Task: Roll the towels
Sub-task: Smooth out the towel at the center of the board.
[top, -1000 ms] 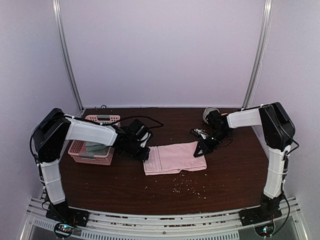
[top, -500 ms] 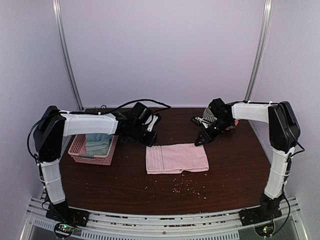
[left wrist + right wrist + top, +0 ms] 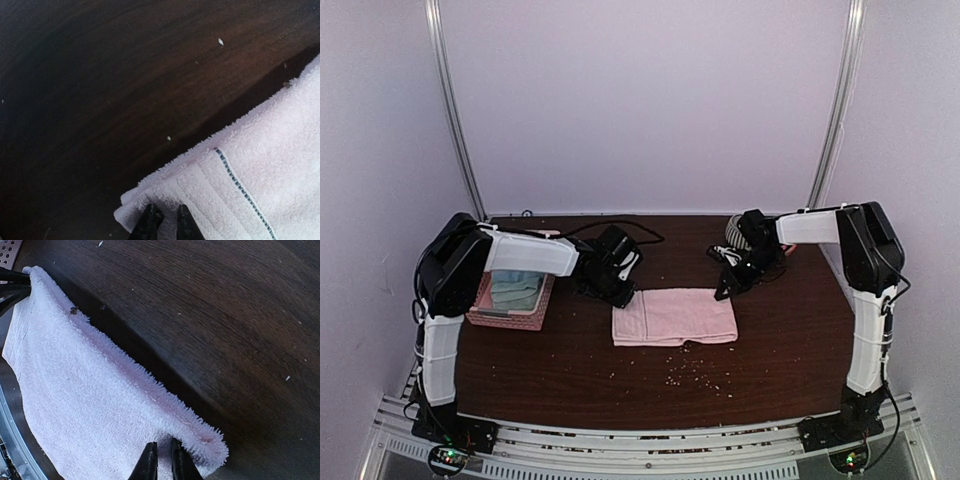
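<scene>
**Both pincers on the far edge of the pink towel**

My left pincer (image 3: pixel 620 294) is pressed almost together. In my left wrist view its two dark fingertips (image 3: pixel 150 222) pinch the corner of the pink towel (image 3: pixel 675 316), with only a thin bit of terry between them. From this corner the towel goes away to the right of the pincer. A line of small dark stitches (image 3: pixel 240 185) runs over it just beside my fingertips. On the other side of the pincer there is only the dark table (image 3: pixel 570 370).

My right pincer (image 3: pixel 724 291) is also nearly closed. Its fingertips (image 3: pixel 149 462) grip the fluffy edge of the same towel, close to the other far corner. In the right wrist view the towel stretches away from this pincer to the left pincer, which holds the opposite corner at the top left. Along this edge a dark shadow lies on the wood.

From above, the towel lies as a flat folded rectangle between my two pincers and a little nearer to my bases than they are. Crumbs (image 3: pixel 688 372) are scattered on the table, nearer still. Behind and outward from my left pincer stands a pink basket (image 3: pixel 510 320) with a pale cloth (image 3: pixel 515 290) inside. Just behind my right pincer is a striped mug (image 3: pixel 732 229), partly hidden by the arm.
</scene>
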`<state>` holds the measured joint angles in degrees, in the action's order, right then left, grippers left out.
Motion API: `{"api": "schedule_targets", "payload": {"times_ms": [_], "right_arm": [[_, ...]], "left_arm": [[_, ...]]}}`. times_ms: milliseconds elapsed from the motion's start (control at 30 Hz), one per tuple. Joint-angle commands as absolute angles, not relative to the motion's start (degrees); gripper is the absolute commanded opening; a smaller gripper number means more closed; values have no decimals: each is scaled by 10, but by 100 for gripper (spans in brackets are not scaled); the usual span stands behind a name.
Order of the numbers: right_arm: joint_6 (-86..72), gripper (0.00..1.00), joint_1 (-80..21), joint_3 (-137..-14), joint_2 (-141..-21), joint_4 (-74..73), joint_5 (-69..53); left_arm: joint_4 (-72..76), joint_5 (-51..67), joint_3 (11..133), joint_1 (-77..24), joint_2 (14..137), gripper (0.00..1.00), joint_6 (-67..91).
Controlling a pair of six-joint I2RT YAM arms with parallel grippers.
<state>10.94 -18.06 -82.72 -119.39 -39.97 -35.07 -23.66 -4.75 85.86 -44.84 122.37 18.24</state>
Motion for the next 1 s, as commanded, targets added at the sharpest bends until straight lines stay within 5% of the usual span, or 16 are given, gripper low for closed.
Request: {"api": "schedule_targets", "payload": {"times_ms": [0, 367, 633, 967], "right_arm": [[102, 11, -163, -780, -1179, -402, -268], [183, 17, -164, -740, -1029, -447, -413], [245, 15, -186, -654, -1016, -474, -413], [244, 13, -202, -640, -1056, -458, -338]], "left_arm": [[-280, -133, 890, -433, 1254, 14, 158], [-194, 9, 815, -456, 1113, 18, 152], [-173, 110, 727, -488, 1077, 13, 162], [-230, 40, 702, -505, 1131, 7, 157]]}}
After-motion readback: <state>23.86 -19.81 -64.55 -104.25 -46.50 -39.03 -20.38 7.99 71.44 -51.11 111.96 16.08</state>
